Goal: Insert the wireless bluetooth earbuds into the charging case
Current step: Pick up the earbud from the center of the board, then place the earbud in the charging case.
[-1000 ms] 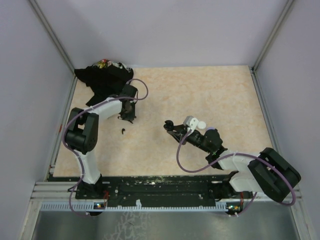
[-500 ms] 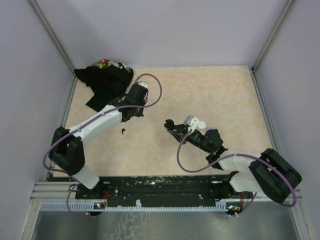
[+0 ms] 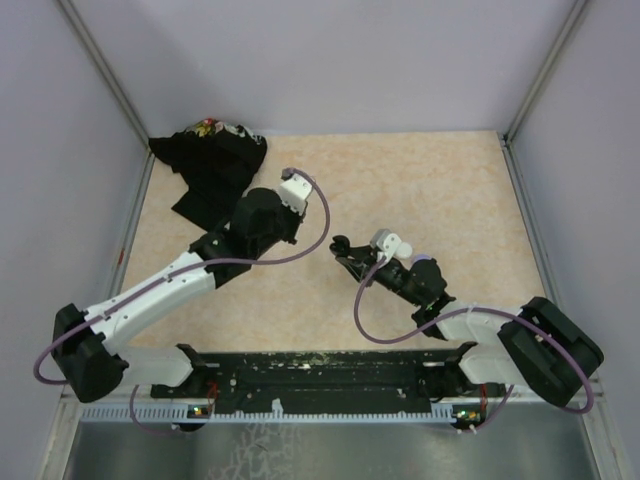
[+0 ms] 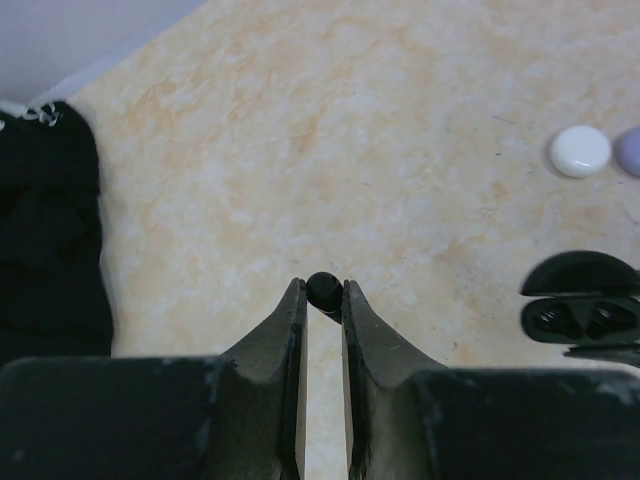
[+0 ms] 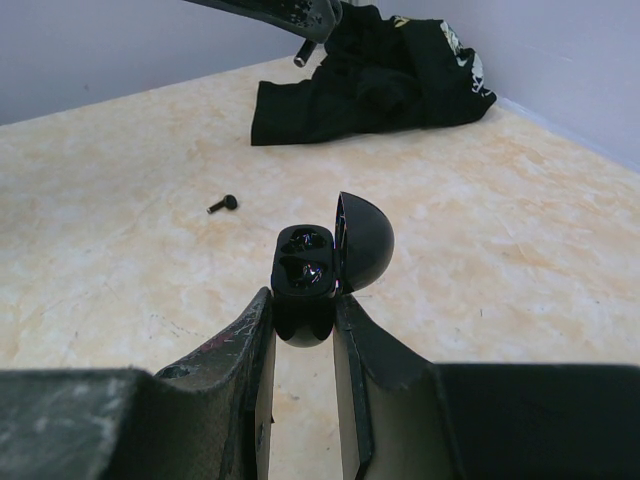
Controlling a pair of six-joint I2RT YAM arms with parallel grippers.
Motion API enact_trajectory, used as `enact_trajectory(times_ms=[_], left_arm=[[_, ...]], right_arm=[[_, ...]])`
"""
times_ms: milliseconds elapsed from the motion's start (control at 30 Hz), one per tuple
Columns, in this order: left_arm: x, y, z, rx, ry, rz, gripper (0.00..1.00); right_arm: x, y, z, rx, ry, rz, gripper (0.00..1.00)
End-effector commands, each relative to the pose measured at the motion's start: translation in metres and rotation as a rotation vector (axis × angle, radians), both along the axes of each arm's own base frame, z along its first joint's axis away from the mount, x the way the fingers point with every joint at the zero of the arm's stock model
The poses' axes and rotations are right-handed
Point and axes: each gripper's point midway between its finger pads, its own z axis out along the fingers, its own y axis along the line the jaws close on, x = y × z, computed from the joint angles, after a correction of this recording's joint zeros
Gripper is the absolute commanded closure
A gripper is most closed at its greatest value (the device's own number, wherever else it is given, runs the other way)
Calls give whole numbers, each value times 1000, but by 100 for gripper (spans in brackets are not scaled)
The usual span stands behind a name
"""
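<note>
My left gripper (image 4: 322, 295) is shut on a small dark earbud (image 4: 323, 291), pinched at the fingertips above the table. In the top view the left gripper (image 3: 287, 228) hangs left of the case. My right gripper (image 5: 303, 310) is shut on the black charging case (image 5: 305, 270), with its lid (image 5: 362, 240) open to the right and both sockets looking empty. The case also shows in the top view (image 3: 341, 247) and the left wrist view (image 4: 580, 312). A second dark earbud (image 5: 222, 204) lies on the table beyond the case.
A black cloth (image 3: 212, 160) lies at the back left, also in the left wrist view (image 4: 45, 230) and the right wrist view (image 5: 370, 70). A round white disc (image 4: 579, 150) and a lavender disc (image 4: 630, 150) lie on the table. Walls enclose the table.
The left arm has risen from the table near the cloth and swung right toward the case, its base link dropping low. The right arm and the case have barely moved.
</note>
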Motion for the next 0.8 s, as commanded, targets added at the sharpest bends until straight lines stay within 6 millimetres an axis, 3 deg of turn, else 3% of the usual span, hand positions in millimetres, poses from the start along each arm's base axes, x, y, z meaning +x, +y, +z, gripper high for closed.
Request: enact_trajectory(times_ms=[0,467,767], left_arm=[[-19,-32,35,-43,-165,-205,93],[-60,-87,53,-42,-371,-502,93],[-76,-104,57,-37,-461,-487,97]], right_arm=[[-1,2,39,102,-82,2,100],[-9,3,58,170,-88,32,100],[-6,0,76,251,-80,10,100]])
